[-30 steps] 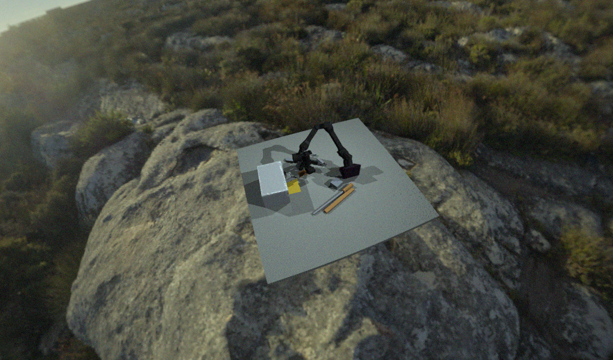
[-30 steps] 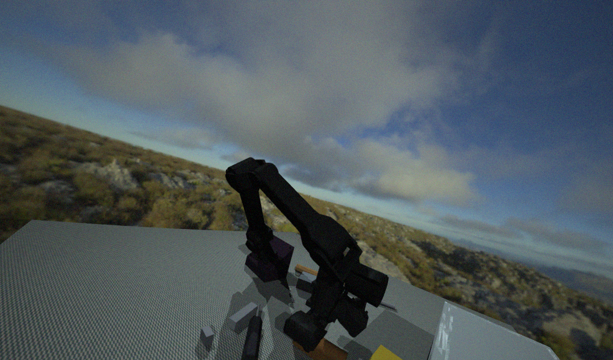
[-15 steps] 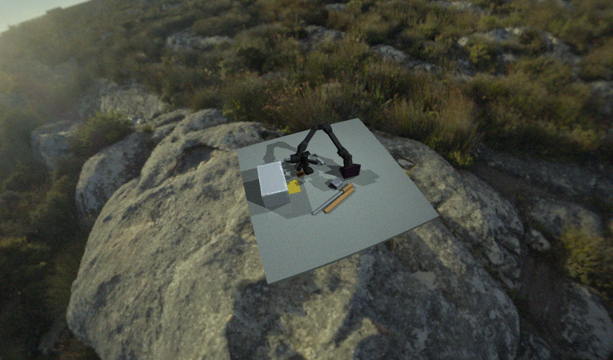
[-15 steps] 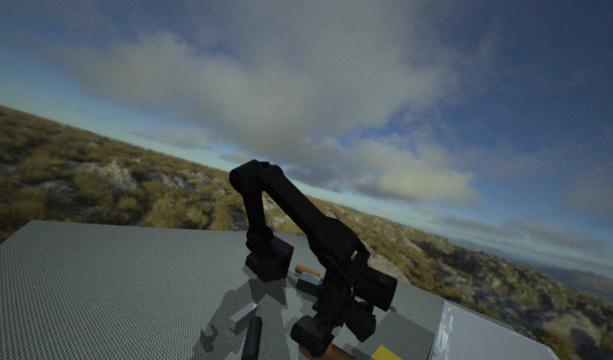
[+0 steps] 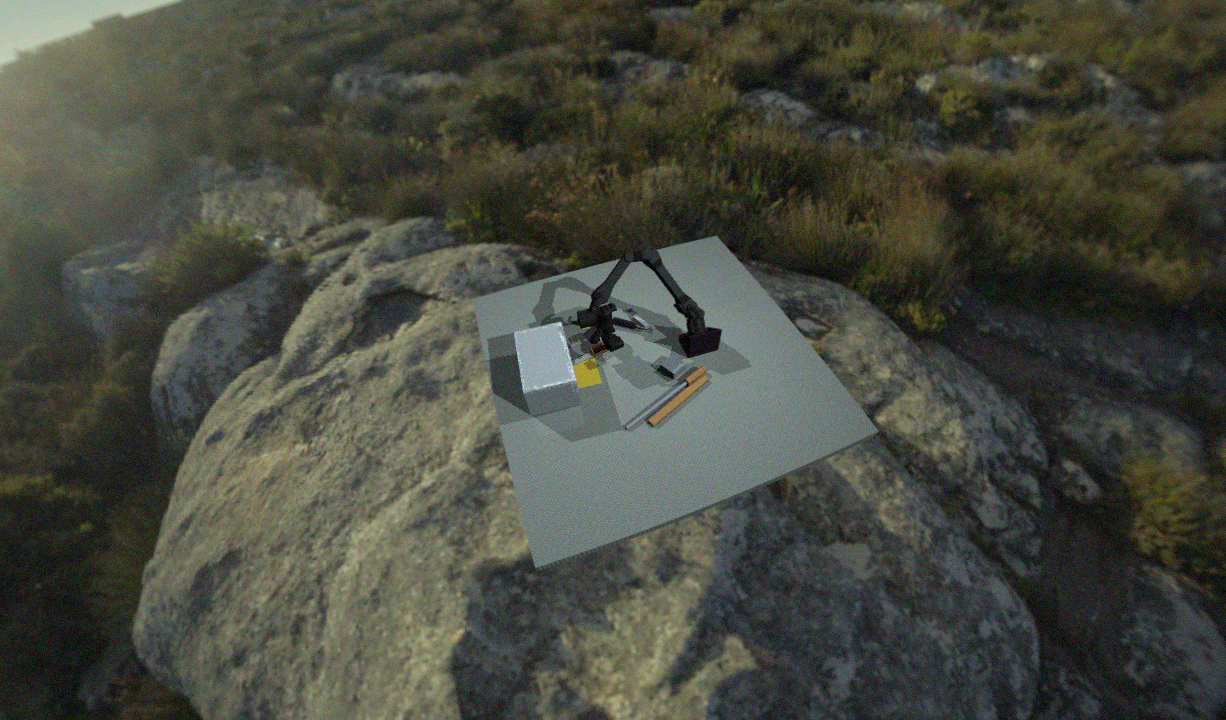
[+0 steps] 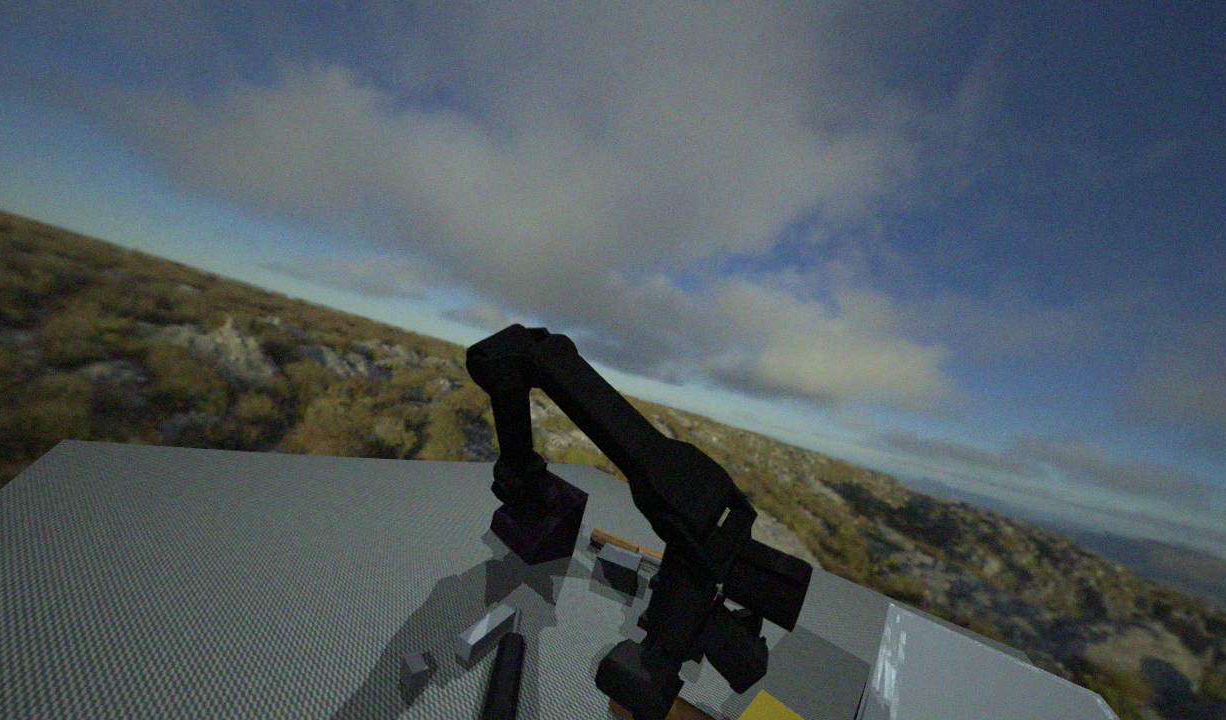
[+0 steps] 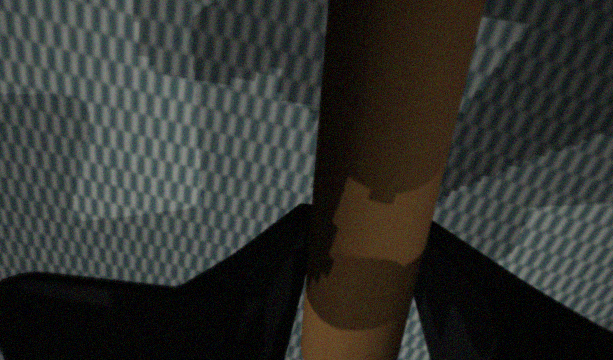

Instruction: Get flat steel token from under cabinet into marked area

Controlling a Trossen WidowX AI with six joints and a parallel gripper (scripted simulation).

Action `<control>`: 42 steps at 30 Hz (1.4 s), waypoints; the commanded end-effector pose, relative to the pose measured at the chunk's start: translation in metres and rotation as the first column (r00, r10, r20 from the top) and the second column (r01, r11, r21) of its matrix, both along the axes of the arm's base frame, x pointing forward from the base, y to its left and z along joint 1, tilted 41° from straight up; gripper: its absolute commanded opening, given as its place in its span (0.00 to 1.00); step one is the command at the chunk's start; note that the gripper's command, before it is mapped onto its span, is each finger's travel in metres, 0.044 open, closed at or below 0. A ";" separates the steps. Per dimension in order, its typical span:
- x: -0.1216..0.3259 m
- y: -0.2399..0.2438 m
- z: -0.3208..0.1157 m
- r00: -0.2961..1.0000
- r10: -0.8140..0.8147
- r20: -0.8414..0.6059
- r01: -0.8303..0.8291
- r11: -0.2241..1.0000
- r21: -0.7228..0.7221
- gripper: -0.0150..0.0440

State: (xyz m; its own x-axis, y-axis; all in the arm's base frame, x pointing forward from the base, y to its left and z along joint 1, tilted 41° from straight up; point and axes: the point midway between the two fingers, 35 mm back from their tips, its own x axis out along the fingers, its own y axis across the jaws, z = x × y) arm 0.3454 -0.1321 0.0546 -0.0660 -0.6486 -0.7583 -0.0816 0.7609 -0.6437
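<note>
My gripper is shut on an orange-brown handle, which runs up between the fingers in the wrist view. The tool's far end cannot be made out. The gripper is low over the table, on the arm's side of the yellow marked area. The pale grey cabinet stands beside that yellow area. The steel token is not visible in any view, and the vent slots cannot be made out.
A grey rod with an orange handle and an orange bar lie side by side on the table. A grey block is near the purple arm base. A black bar, pale block and small cube lie nearby.
</note>
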 end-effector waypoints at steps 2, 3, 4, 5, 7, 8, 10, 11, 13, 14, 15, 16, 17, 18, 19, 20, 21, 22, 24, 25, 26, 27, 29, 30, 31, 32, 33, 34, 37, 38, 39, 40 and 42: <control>0.008 0.000 0.000 1.000 -0.004 0.007 0.004 1.000 -0.002 0.25; 0.009 0.000 0.000 1.000 -0.004 0.007 0.004 1.000 -0.002 0.25; 0.010 0.000 0.000 1.000 -0.004 0.007 0.004 1.000 -0.002 0.25; 0.011 0.000 0.000 1.000 -0.004 0.007 0.004 1.000 -0.002 0.25; 0.013 0.000 0.000 1.000 -0.004 0.008 0.004 1.000 -0.002 0.25; 0.013 0.000 0.000 1.000 -0.004 0.008 0.004 1.000 -0.002 0.25; 0.015 0.000 0.000 1.000 -0.004 0.008 0.004 1.000 -0.002 0.25; 0.016 0.000 0.000 1.000 -0.004 0.008 0.004 1.000 -0.002 0.25; 0.018 0.000 0.000 1.000 -0.004 0.008 0.004 1.000 -0.002 0.25; 0.019 0.000 0.000 1.000 -0.004 0.008 0.004 1.000 -0.002 0.25; 0.020 0.000 -0.001 1.000 -0.004 0.008 0.004 1.000 -0.002 0.25; 0.021 0.000 -0.001 1.000 -0.004 0.008 0.004 1.000 -0.002 0.25; 0.022 -0.001 -0.001 1.000 -0.004 0.008 0.004 1.000 -0.002 0.25; 0.023 -0.001 -0.001 1.000 -0.004 0.008 0.004 1.000 -0.002 0.25; 0.024 -0.001 -0.001 1.000 -0.004 0.008 0.004 1.000 -0.002 0.25; 0.025 -0.001 -0.001 1.000 -0.004 0.008 0.004 1.000 -0.002 0.25; 0.026 -0.001 -0.001 1.000 -0.004 0.009 0.004 1.000 -0.002 0.25; 0.027 -0.001 -0.001 1.000 -0.004 0.009 0.004 1.000 -0.002 0.25; 0.028 -0.001 -0.001 1.000 -0.004 0.009 0.004 1.000 -0.002 0.25; 0.029 -0.001 -0.001 1.000 -0.004 0.009 0.004 1.000 -0.002 0.25; 0.030 -0.001 -0.001 1.000 -0.004 0.009 0.004 1.000 -0.002 0.25; 0.031 -0.001 -0.001 1.000 -0.004 0.009 0.004 1.000 -0.002 0.25; 0.033 -0.001 -0.001 1.000 -0.004 0.009 0.004 1.000 -0.002 0.25; 0.034 -0.001 -0.001 1.000 -0.004 0.009 0.004 1.000 -0.002 0.25; 0.035 -0.001 -0.001 1.000 -0.004 0.009 0.004 1.000 -0.002 0.25; 0.035 -0.001 -0.001 1.000 -0.004 0.009 0.004 1.000 -0.002 0.25; 0.036 -0.001 -0.001 1.000 -0.004 0.009 0.004 1.000 -0.002 0.25; 0.037 -0.001 -0.001 1.000 -0.004 0.009 0.004 1.000 -0.002 0.25; 0.040 -0.001 -0.002 1.000 -0.004 0.010 0.004 1.000 -0.002 0.25; 0.041 -0.001 -0.002 1.000 -0.004 0.010 0.004 1.000 -0.002 0.25; 0.042 -0.001 -0.002 1.000 -0.004 0.010 0.004 1.000 -0.002 0.25; 0.042 -0.001 -0.002 1.000 -0.004 0.010 0.004 1.000 -0.002 0.25; 0.044 -0.001 -0.002 1.000 -0.004 0.010 0.004 1.000 -0.002 0.25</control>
